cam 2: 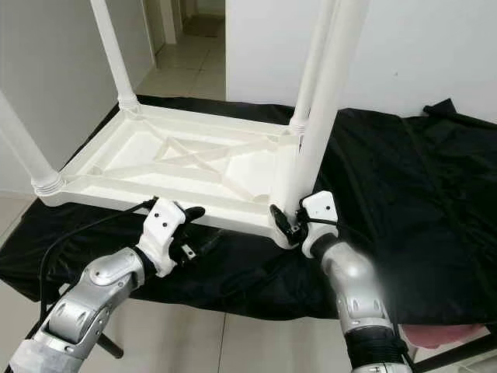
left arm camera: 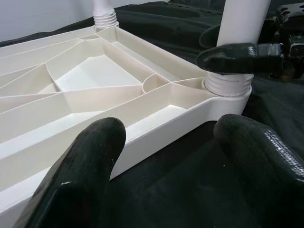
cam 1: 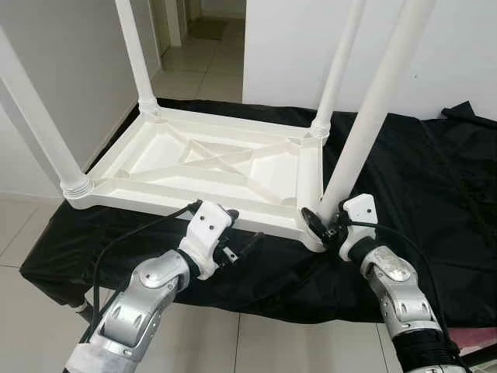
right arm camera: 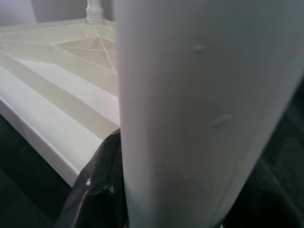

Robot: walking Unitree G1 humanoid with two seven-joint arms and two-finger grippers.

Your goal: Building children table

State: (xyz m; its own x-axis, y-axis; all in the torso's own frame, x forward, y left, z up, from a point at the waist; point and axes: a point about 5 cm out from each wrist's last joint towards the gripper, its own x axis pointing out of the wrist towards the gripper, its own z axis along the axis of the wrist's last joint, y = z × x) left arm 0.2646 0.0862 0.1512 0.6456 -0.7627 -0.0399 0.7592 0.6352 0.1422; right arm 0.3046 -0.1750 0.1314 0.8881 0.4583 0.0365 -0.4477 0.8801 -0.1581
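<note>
My left hand is slightly closer to me, but my right hand (cam 1: 324,226) is the one at work: its two black fingers are clamped around the base of the near-right leg (cam 1: 371,109), just above the ribbed collar where that leg enters the corner socket (left arm camera: 227,88) of the upturned tabletop (cam 1: 203,162). Seen from my left wrist, one finger (left arm camera: 240,54) of that hand lies across the front of the leg, touching it, right over the collar. The leg's long axis runs up and away from my hand, leaning slightly off upright toward the far-right leg (cam 1: 339,66); so I judge the coming move is a turn or push along that axis, down into the socket.

My left hand (cam 1: 231,233) hovers beside the tabletop's near edge, fingers (left arm camera: 80,175) spread apart and holding nothing, aimed along that edge toward the same corner. It is well short of the leg, so my right arm is clearly the one nearer the leg.

The tabletop lies underside up on the black cloth (cam 1: 435,179) over the counter, ribs showing. Outward from the gripped corner, the near-left leg (cam 1: 35,116) and far-left leg (cam 1: 136,50) stand in their own sockets.
</note>
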